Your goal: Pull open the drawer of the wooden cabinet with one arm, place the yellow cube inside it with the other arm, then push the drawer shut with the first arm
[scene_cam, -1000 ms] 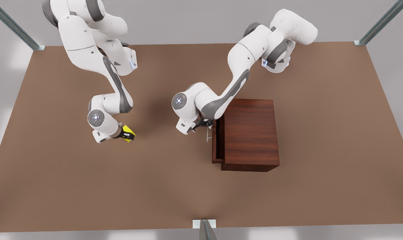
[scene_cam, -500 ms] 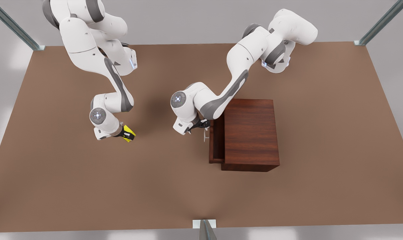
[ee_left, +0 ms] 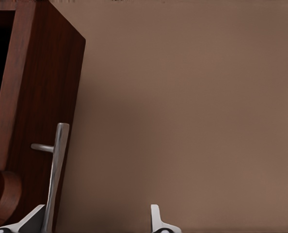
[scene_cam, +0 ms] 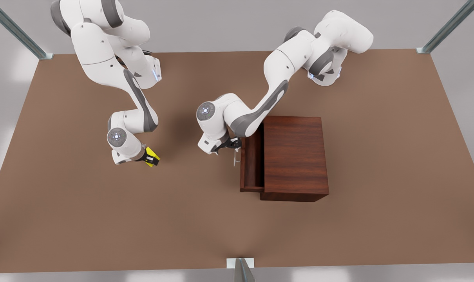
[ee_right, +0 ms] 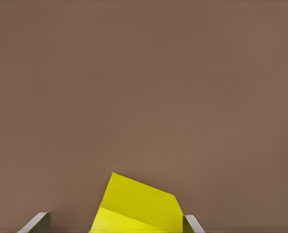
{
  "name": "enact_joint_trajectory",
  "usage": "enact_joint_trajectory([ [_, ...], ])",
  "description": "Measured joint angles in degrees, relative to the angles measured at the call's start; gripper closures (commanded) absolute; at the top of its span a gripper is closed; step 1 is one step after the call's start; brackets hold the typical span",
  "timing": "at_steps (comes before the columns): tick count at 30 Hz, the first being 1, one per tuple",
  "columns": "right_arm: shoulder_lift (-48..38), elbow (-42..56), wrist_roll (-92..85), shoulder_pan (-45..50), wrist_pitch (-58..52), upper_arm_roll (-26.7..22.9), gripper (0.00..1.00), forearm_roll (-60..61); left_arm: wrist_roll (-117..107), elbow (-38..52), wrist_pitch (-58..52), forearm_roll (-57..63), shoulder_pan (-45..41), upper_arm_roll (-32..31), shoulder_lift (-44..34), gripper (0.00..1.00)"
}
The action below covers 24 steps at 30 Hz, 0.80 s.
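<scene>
- Your left gripper (scene_cam: 230, 147) hooks the silver bar handle (ee_left: 55, 175), fingers apart; the drawer (scene_cam: 252, 164) juts beyond the wooden cabinet (scene_cam: 293, 156).
- Your right gripper (scene_cam: 150, 157) is open around the yellow cube (ee_right: 136, 206); bare table (scene_cam: 104, 219) surrounds it.

Wooden cabinet (scene_cam: 295, 156), drawer (scene_cam: 252, 164) partly open, yellow cube (scene_cam: 151, 156) well apart

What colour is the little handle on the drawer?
Silver, a thin shiny bar handle on the dark reddish-brown drawer. The left wrist view shows it best.
</scene>
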Motion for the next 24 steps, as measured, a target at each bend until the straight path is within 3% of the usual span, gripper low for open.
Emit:
enact_joint_trajectory([
  [5,-0.93,-0.18,0.46,0.0,-0.5,-0.06,0.0,-0.16,-0.06,1.16,-0.07,-0.51,-0.14,-0.05,-1.34,0.0],
  [8,-1.09,-0.13,0.71,-0.01,-0.84,-0.05,0.0,-0.22,-0.1,1.2,-4.56,-1.97,2.91,0.04,-7.68,0.0],
  [11,-1.04,-0.83,0.92,-0.03,-1.07,0.0,0.0,-0.25,1.71,1.22,-16.28,-7.15,17.23,-0.18,-19.97,0.0],
  [13,-1.1,-1.45,1.04,-0.25,-1.18,0.0,0.0,-0.26,4.67,1.15,-23.98,-8.82,26.48,-0.21,-24.13,0.0],
  [14,-1.06,-1.6,1.09,-0.32,-1.22,0.0,0.0,-0.26,6.66,-2.34,-26.54,-9.25,30.56,-0.18,-27.45,0.0],
  [16,-1.0,-1.67,1.19,-0.37,-1.28,0.0,0.0,-0.27,11.11,-21.11,-26.77,-10.4,37.45,-0.07,-39.85,0.0],
  [17,-0.99,-1.67,1.23,-0.37,-1.31,0.0,0.0,-0.27,13.18,-24.85,-27.41,-11.02,39.17,-0.14,-42.29,0.0],
  [24,-1.63,-0.33,1.55,-0.27,-3.24,0.01,0.0,-0.27,25.25,-28.78,-32.75,-14.97,42.71,-0.83,-44.73,0.0],
])
